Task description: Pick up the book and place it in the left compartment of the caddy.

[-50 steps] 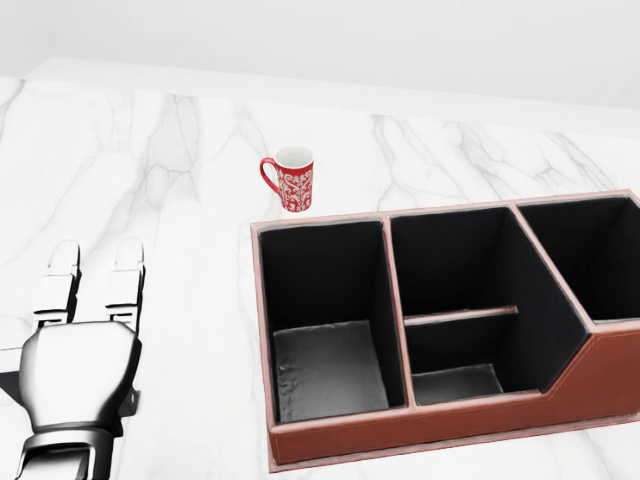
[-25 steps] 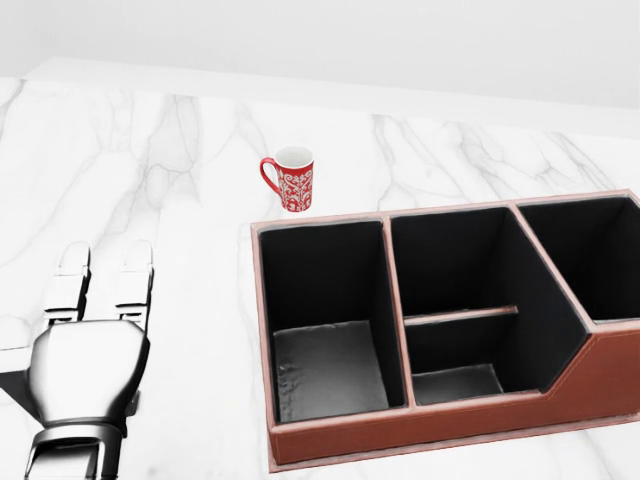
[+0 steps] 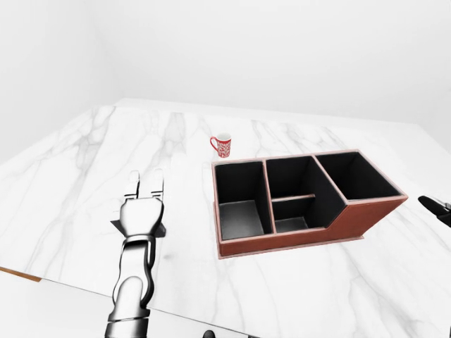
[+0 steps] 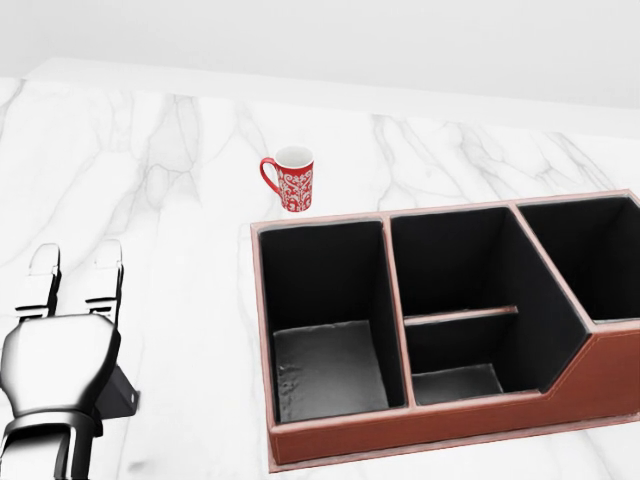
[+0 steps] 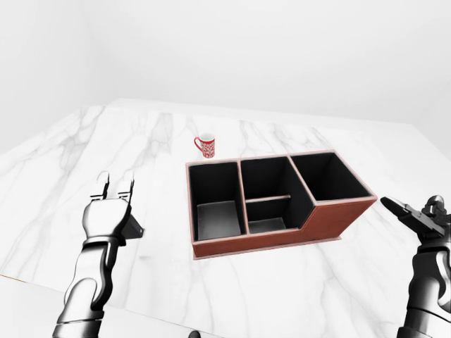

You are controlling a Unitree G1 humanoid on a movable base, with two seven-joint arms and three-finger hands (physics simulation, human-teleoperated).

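White marble bench with grey veins, under plain white walls; near bench edge along the bottom of the eye views.

Left hand low near the bench's left part, palm down, well apart from the caddy. Two fingers stretched straight out toward the far edge, spread open, closed round nothing. Dark flat wedge poking out from under the palm on its right side, touching the hand; cannot tell whether thumb or book. Otherwise no sure sight of the book, so its place relative to the fingers not to be told.

Right hand at the right edge of the right-eye view, off the bench's right side, fingers extended and open, holding nothing, apart from the caddy's right end.

Red-brown caddy with black lining toward the bench's middle and right, upright, three sections side by side. Left compartment bare down to its grey floor; middle one crossed by a low divider; right one higher at the near wall.

Red patterned mug upright just beyond the caddy's far left corner, handle to the left, not touching it.
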